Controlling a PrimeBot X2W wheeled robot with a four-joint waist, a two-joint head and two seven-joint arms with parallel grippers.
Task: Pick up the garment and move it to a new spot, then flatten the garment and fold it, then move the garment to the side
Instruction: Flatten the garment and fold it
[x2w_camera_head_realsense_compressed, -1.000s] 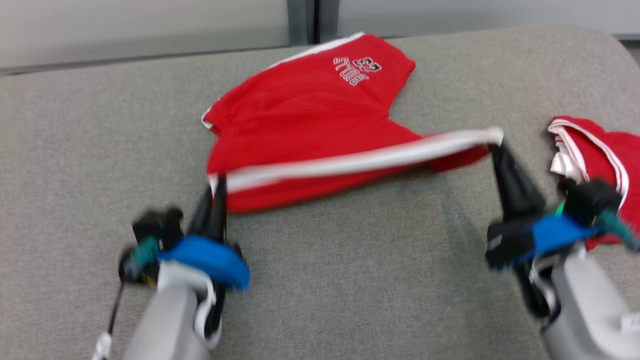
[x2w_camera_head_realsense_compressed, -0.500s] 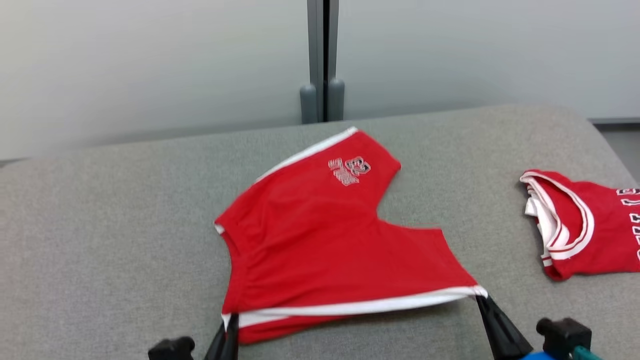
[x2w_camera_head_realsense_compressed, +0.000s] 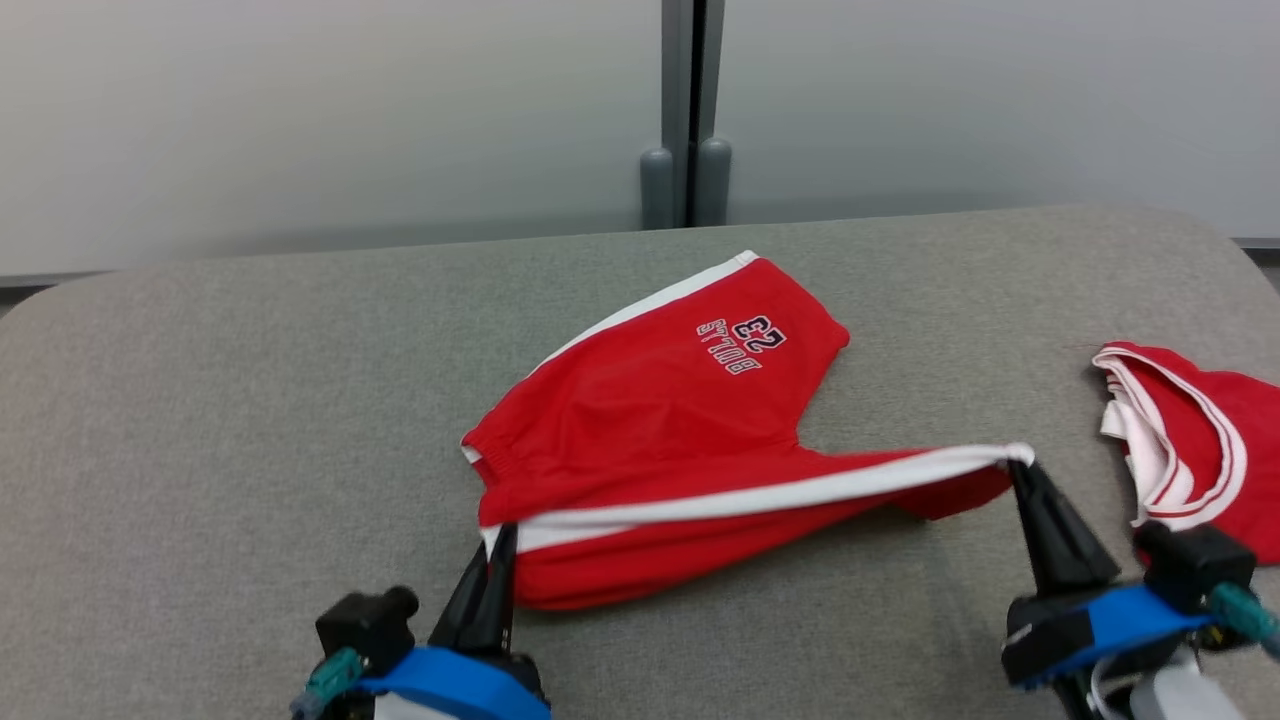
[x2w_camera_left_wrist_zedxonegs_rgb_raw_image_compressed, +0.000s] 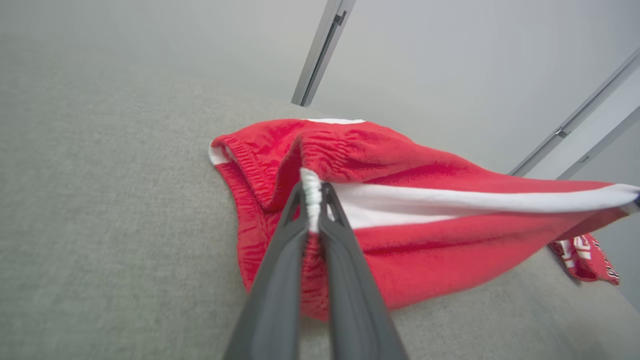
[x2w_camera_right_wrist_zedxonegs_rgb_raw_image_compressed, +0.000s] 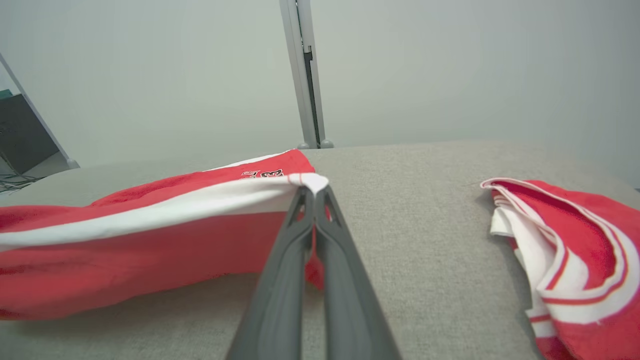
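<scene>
1. The left gripper (x2w_camera_head_realsense_compressed: 503, 535) is pinching its two dark fingers together on one end of the white stripe of the red shorts (x2w_camera_head_realsense_compressed: 650, 420). In the left wrist view a bit of white hem is poking out between the fingertips.
2. The right gripper (x2w_camera_head_realsense_compressed: 1018, 468) is clamping the other end of that stripe, its fingers pressing shut on the white corner.
3. The striped edge is stretching taut between the two grippers and hanging clear of the grey padded table (x2w_camera_head_realsense_compressed: 200, 400). The rest of the shorts is resting on the table.
4. The shorts are lying on the table in front of the grey post (x2w_camera_head_realsense_compressed: 685, 100), roughly in line with it. The leg with the number 23 print is pointing toward the post.
5. A crumpled red and white jersey (x2w_camera_head_realsense_compressed: 1200, 450) is lying on the table well to the right of the post. It is apart from the shorts and close beside the right gripper's wrist.
</scene>
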